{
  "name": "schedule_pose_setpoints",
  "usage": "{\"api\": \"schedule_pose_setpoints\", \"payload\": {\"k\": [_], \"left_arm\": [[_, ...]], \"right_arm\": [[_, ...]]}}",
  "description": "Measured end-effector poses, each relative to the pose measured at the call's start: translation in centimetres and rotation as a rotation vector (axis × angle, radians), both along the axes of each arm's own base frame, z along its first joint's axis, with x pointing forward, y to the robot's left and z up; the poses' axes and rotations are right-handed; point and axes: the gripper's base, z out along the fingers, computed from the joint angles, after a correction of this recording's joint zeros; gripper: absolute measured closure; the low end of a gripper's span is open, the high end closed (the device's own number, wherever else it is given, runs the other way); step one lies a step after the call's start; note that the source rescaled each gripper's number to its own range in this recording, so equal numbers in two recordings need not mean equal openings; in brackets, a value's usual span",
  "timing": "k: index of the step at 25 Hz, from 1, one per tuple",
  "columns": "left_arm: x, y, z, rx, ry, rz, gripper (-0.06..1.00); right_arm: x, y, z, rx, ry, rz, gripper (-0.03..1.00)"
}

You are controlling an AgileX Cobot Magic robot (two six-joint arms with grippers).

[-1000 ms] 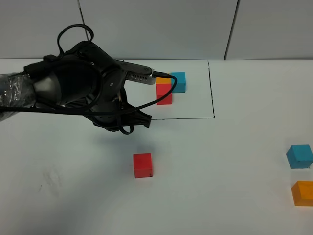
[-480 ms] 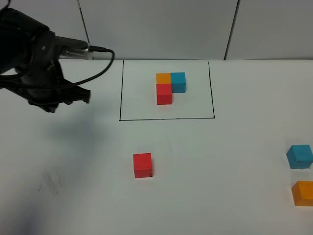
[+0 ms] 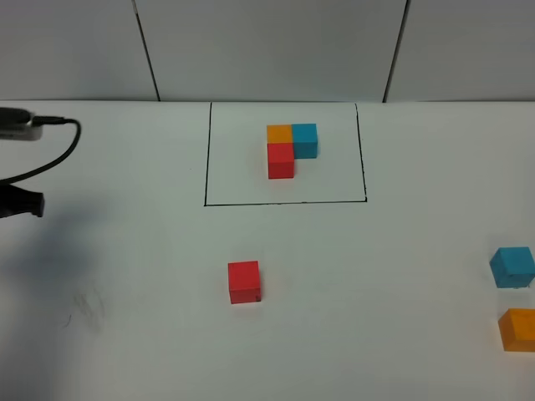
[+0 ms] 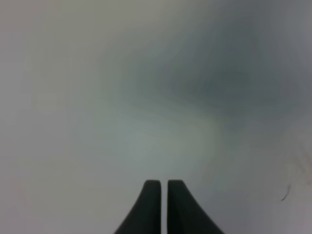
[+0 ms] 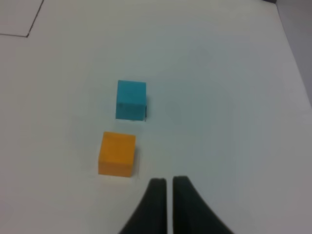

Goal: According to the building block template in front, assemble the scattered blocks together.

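The template (image 3: 288, 149) is an L of orange, cyan-blue and red cubes inside a thin black rectangle at the back middle. A loose red cube (image 3: 244, 281) lies in front of the frame. A loose cyan-blue cube (image 3: 512, 266) and a loose orange cube (image 3: 518, 329) lie at the far right; they also show in the right wrist view, cyan-blue (image 5: 131, 100) and orange (image 5: 117, 153). My left gripper (image 4: 163, 184) is shut and empty over bare table at the far left edge (image 3: 21, 203). My right gripper (image 5: 168, 181) is shut and empty, held high over the table, well back from the orange cube.
The white table (image 3: 376, 251) meets a grey panelled wall (image 3: 267, 50) at the back. A black cable (image 3: 50, 159) of the left arm loops at the far left edge. Faint scuff marks (image 3: 84, 309) lie on the table's front left.
My left arm has swept from over the middle of the table to the far left edge, uncovering the template. The cubes have not moved.
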Motion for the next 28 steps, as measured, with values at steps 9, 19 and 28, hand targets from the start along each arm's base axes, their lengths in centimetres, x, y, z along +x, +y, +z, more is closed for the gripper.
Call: {"api": "schedule_pose_setpoints", "payload": {"k": [9,19,28], "left_arm": [[-8.2,4.8,0.9,-0.006,-0.013,0.148,0.94],[-17.2,2.6,0.8,-0.096,-0.076,0.119,0.94],[-22.2,1.1,2.2,-0.139,-0.133,0.134,0.94]], "right_arm": [[0.0,0.0,0.0,0.000,0.000,0.000,0.97],[0.0,0.0,0.0,0.000,0.000,0.000,0.97],[0.0,0.0,0.0,0.000,0.000,0.000,0.97]]}}
